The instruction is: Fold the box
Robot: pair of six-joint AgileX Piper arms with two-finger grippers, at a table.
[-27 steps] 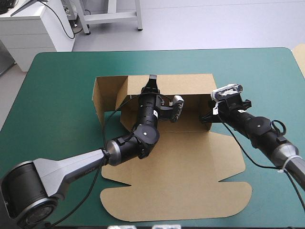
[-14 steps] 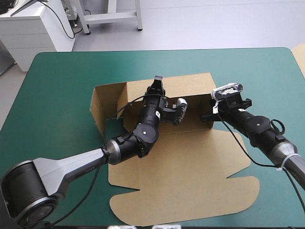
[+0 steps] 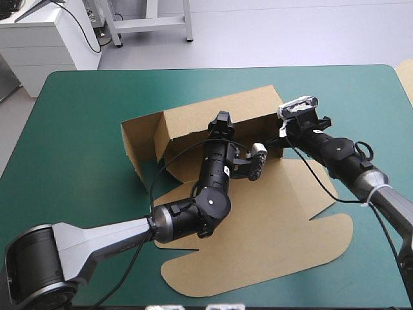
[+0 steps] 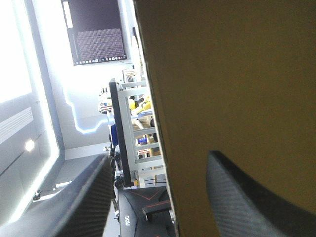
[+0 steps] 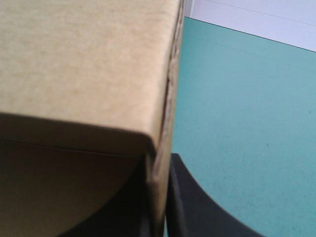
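Note:
The brown box point(image 3: 258, 219) lies mid-table with its lid flat toward the near edge and its back wall point(image 3: 213, 113) and left side flap point(image 3: 139, 139) raised. My left gripper point(image 3: 223, 120) is at the top of the back wall. In the left wrist view this gripper point(image 4: 168, 197) is open, and the board's edge point(image 4: 163, 123) runs up between its fingers. My right gripper point(image 3: 284, 139) is at the right end of the raised wall. In the right wrist view it point(image 5: 158, 207) is shut on the box, pinching the upright wall point(image 5: 89, 64).
Bare teal-green cover point(image 3: 77, 116) surrounds the box on all sides, widest at the left and far right. A pale sheet edge point(image 3: 406, 77) shows at the table's right edge.
The left gripper opened from shut. The back wall has tipped toward the near side, and the whole box has turned, its lid swinging right. Both arms moved with it.

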